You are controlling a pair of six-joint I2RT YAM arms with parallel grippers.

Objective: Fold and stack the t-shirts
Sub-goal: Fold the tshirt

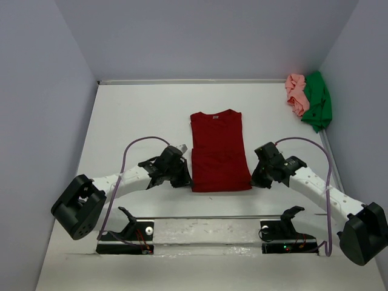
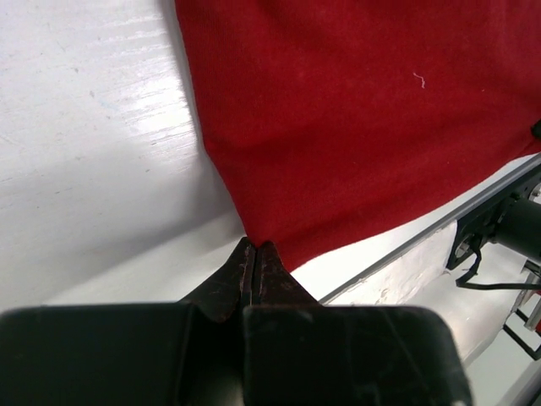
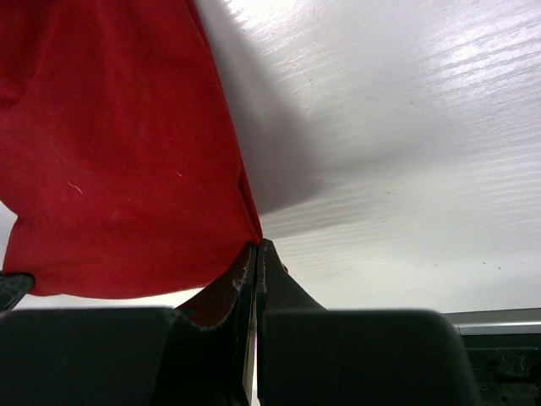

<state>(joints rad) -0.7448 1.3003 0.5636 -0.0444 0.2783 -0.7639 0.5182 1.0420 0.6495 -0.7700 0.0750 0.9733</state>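
The dark red t-shirt [image 1: 218, 151] lies in the middle of the table, sleeves folded in, collar at the far end. My left gripper [image 1: 185, 180] is shut on its near left hem corner; the left wrist view shows the red cloth [image 2: 355, 127] pinched at the jaw tips [image 2: 255, 247]. My right gripper [image 1: 253, 180] is shut on its near right hem corner; the right wrist view shows the cloth [image 3: 118, 161] pinched at the tips [image 3: 256, 245]. The pale pink t-shirt [image 1: 296, 94] and the bright green t-shirt [image 1: 317, 102] lie crumpled in the far right corner.
The white table [image 1: 139, 121] is walled in grey on three sides. A metal rail [image 1: 206, 217] with the arm bases runs along the near edge. Purple cables [image 1: 140, 142] loop over both arms.
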